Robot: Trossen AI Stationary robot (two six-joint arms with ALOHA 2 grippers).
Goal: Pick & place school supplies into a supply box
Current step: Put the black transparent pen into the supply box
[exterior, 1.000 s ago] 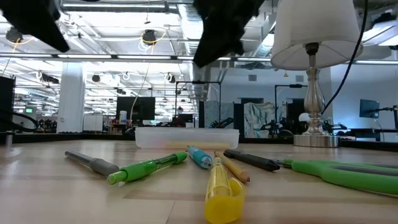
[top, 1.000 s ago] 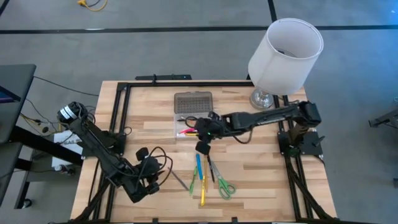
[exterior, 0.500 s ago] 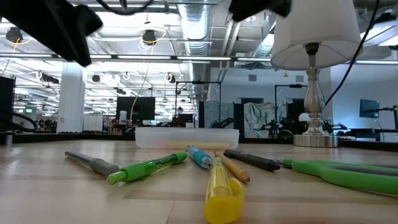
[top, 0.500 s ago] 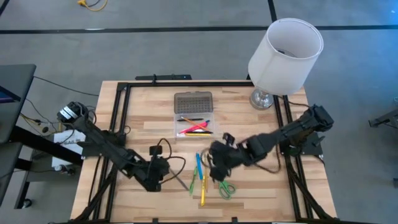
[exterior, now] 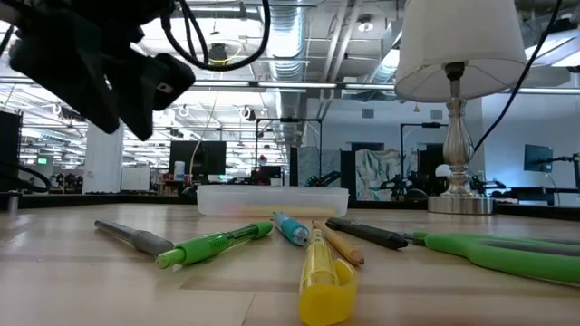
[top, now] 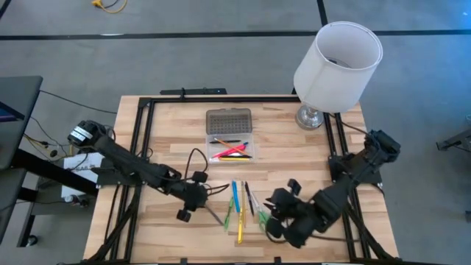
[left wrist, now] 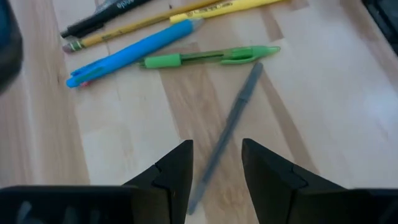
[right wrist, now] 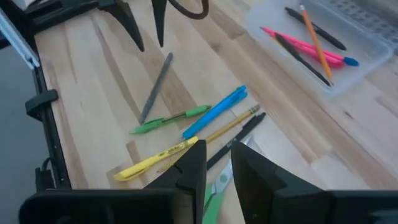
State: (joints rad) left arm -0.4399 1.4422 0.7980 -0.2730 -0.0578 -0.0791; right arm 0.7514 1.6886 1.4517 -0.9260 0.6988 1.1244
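- Left gripper hangs over the grey pen; fingers parted a modest gap, nothing between them, pen lies on the table in line with the gap.
- In the high view the left gripper sits left of the loose supplies, above the near-centre of the table.
- Right gripper is above the green-handled scissors; fingers stand a narrow gap apart, empty.
- High view: right gripper near the front edge, right of the loose pile, scissors partly under it.
- Loose on the table, close together: green pen, blue pen, yellow highlighter, yellow pencil, black pen, grey pen off to the left of them.
- Low view shows the same set lying flat: grey pen, green pen, blue pen, highlighter, scissors.
- Supply box sits behind the pile, mid-table, lid flipped open toward the far side.
- Base holds a pink marker, a black pen, an orange pencil, and another black pen.
- White lamp stands at the far right corner, well apart from the box.
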